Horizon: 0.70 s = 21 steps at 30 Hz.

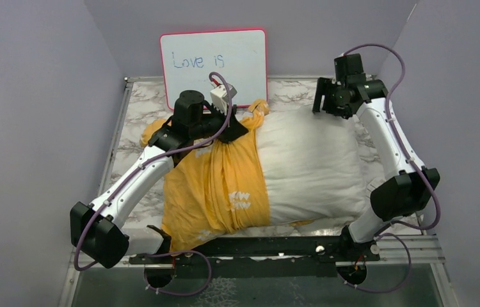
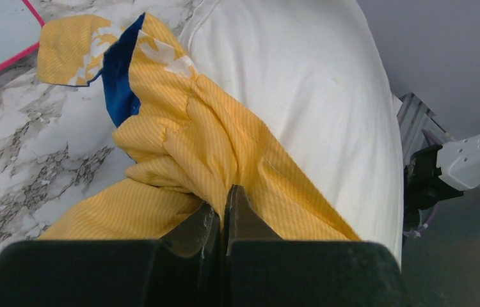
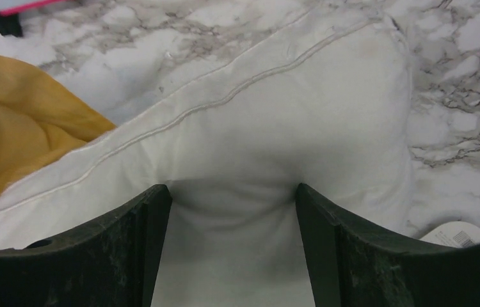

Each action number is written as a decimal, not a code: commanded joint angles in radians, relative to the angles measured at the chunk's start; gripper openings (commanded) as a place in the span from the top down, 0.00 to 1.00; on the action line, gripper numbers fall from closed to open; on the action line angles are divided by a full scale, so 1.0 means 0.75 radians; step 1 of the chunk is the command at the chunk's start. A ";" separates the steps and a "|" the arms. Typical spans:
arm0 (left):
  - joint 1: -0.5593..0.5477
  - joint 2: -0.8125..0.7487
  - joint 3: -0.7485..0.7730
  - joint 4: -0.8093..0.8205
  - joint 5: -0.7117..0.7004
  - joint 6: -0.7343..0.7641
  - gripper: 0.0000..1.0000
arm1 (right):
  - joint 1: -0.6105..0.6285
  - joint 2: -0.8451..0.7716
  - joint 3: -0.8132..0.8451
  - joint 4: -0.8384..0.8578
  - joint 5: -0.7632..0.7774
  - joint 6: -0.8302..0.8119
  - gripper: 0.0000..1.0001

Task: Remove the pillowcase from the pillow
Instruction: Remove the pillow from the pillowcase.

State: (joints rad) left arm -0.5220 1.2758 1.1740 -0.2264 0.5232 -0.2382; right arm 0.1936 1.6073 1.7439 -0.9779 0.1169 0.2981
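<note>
The white pillow (image 1: 314, 160) lies across the marble table. The yellow-orange pillowcase (image 1: 224, 185) is bunched over its left half, leaving the right half bare. My left gripper (image 1: 240, 125) is at the pillow's far edge. In the left wrist view it (image 2: 223, 198) is shut on a gathered fold of the pillowcase (image 2: 180, 134), with a bit of blue lining showing, beside the pillow (image 2: 301, 83). My right gripper (image 1: 324, 102) is at the pillow's far right corner. In the right wrist view it (image 3: 233, 192) is open, its jaws pressed down astride the pillow (image 3: 276, 121). The pillowcase (image 3: 13, 121) shows at left.
A pink-framed whiteboard (image 1: 214, 61) stands against the back wall, close behind the left gripper. A small white object with dark lines (image 3: 455, 235) lies on the marble by the pillow's corner. Grey walls enclose the table on three sides.
</note>
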 commanded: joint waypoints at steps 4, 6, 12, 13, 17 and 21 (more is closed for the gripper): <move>-0.012 -0.090 0.030 0.259 0.128 0.005 1.00 | 0.070 0.089 -0.160 0.019 0.045 0.069 0.45; -0.012 -0.097 0.025 0.259 0.109 0.011 1.00 | 0.071 0.043 -0.194 0.082 0.014 0.092 0.78; -0.012 -0.115 0.038 0.127 -0.139 0.086 1.00 | 0.071 -0.169 -0.303 0.298 0.066 0.160 0.99; -0.012 -0.115 0.048 0.089 -0.207 0.099 1.00 | 0.070 -0.200 -0.310 0.321 0.080 0.164 0.99; -0.010 -0.110 0.065 -0.006 -0.398 0.134 0.91 | 0.071 -0.299 -0.352 0.415 0.052 0.165 0.99; -0.006 -0.055 0.111 -0.092 -0.412 0.143 0.55 | 0.070 -0.391 -0.414 0.529 -0.059 0.166 0.99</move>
State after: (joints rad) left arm -0.5358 1.2434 1.1740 -0.2939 0.3115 -0.1646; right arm 0.2485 1.3846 1.4616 -0.7456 0.1329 0.4042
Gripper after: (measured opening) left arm 0.304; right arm 0.018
